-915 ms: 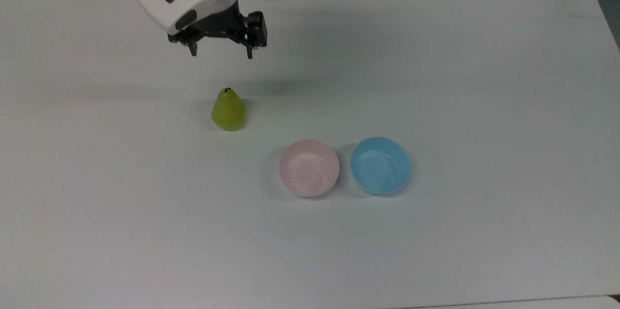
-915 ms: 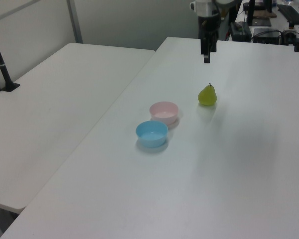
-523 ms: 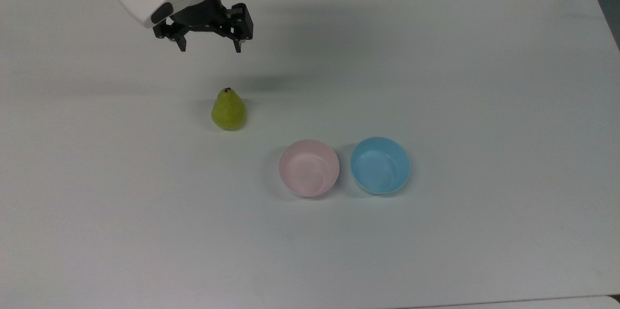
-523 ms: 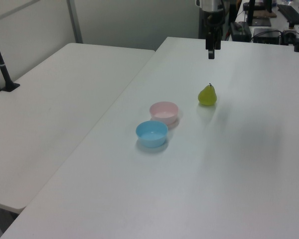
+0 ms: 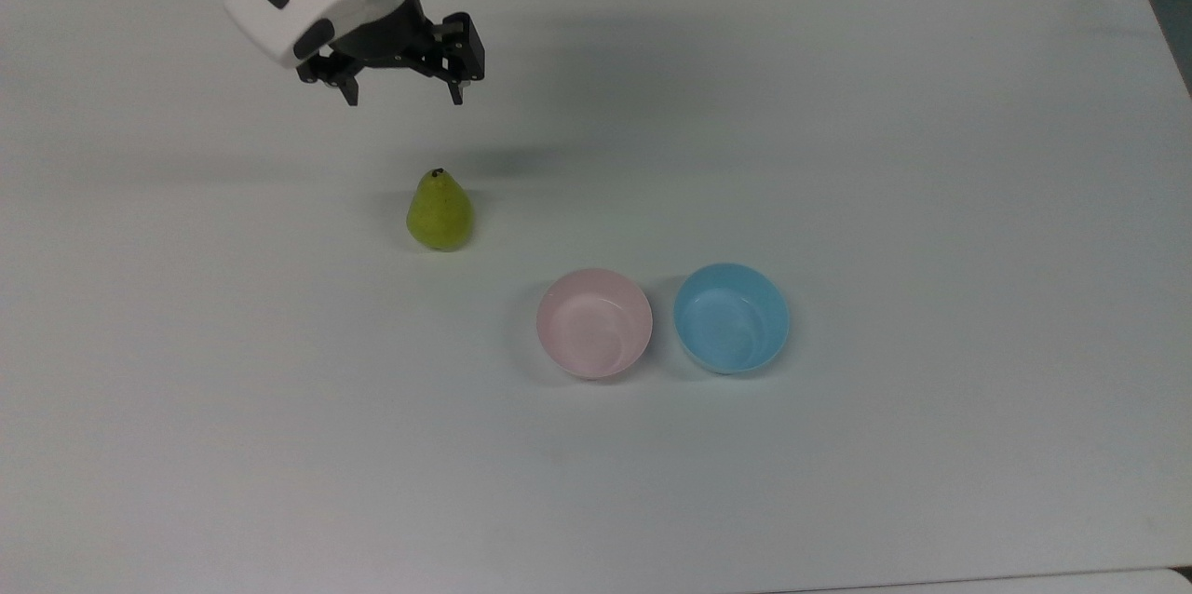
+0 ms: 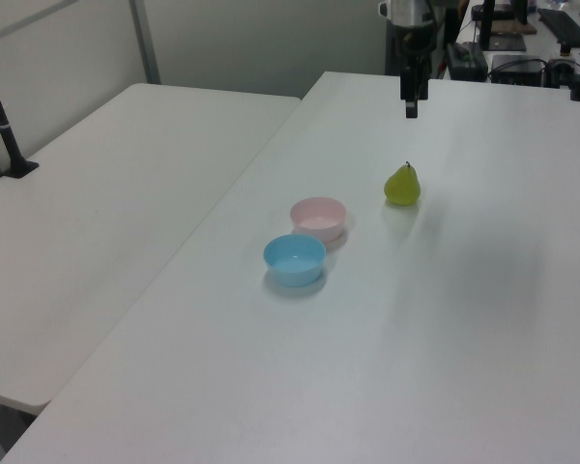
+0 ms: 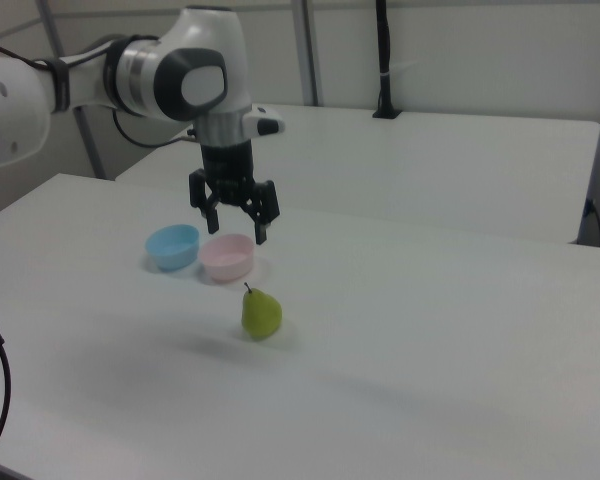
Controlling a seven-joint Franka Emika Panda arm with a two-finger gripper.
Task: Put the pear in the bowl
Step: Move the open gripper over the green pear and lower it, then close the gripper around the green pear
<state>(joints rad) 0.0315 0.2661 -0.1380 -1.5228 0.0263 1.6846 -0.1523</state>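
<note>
Pear, upright on table, well apart from pink bowl beside blue bowl; gripper above, fingers spread, empty; judged light, firm, smooth-skinned and tapered, best taken across wide lower body, below narrow neck.

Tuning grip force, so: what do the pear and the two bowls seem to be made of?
The pear has dull, speckled yellow-green skin with a dark stem tip; real fruit or a replica, I cannot tell. The pink bowl and blue bowl look like thin moulded plastic: uniform pastel colour, smooth insides with a soft sheen.
</note>
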